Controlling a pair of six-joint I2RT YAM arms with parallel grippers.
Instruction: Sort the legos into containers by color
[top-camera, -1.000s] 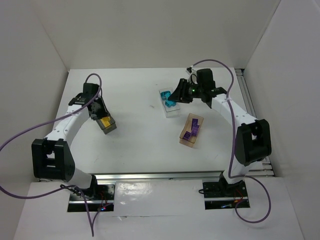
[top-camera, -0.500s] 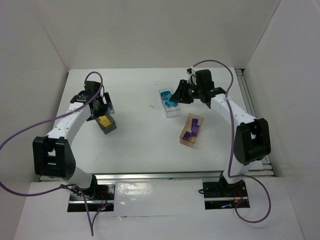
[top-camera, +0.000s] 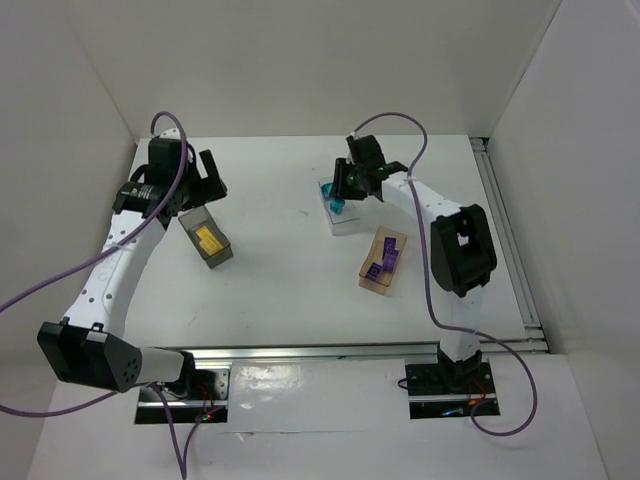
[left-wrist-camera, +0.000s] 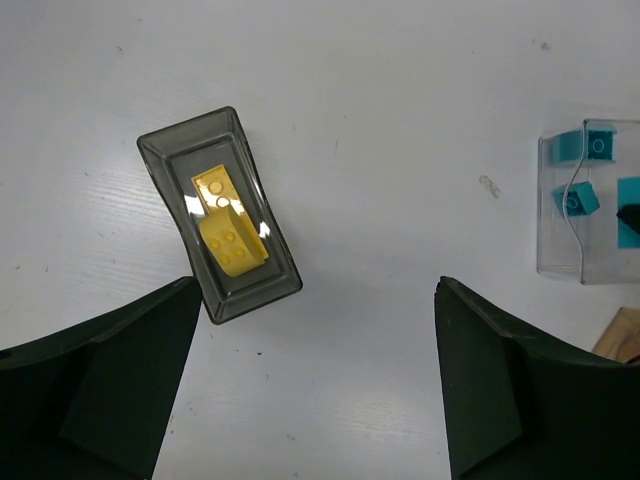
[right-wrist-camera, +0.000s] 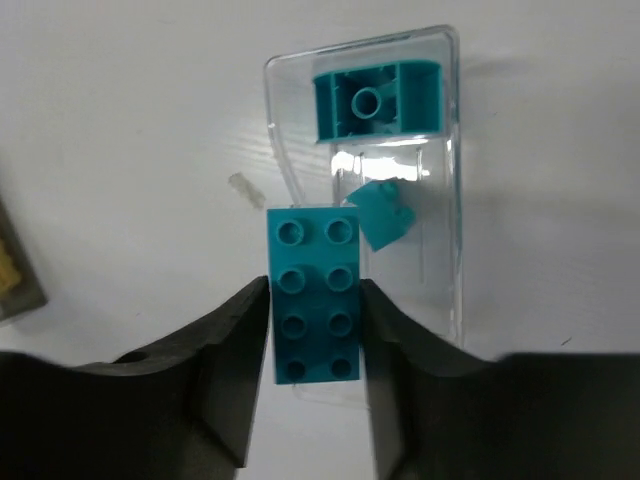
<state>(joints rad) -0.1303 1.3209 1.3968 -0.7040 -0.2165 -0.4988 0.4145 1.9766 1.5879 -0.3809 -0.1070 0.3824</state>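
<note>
The dark grey bin (top-camera: 208, 243) (left-wrist-camera: 220, 215) lies at the left with two yellow legos (left-wrist-camera: 230, 235) inside. My left gripper (top-camera: 200, 188) (left-wrist-camera: 315, 290) hangs above and behind it, open and holding nothing. At the middle back, the clear bin (top-camera: 340, 215) (right-wrist-camera: 440, 200) holds two teal legos (right-wrist-camera: 375, 100). My right gripper (top-camera: 338, 195) (right-wrist-camera: 315, 290) hovers over that bin's near left edge, shut on a long teal lego (right-wrist-camera: 312, 300) with its studs facing the camera. The tan bin (top-camera: 372, 277) holds purple legos (top-camera: 385, 260).
White walls enclose the table at the left, back and right. A metal rail (top-camera: 505, 240) runs along the right edge. A small clear scrap (right-wrist-camera: 243, 187) lies on the table just left of the clear bin.
My left gripper opened, leaving a yellow lego in the grey bin, and rose back away from it. My right arm swung left with the teal lego over the clear bin.
</note>
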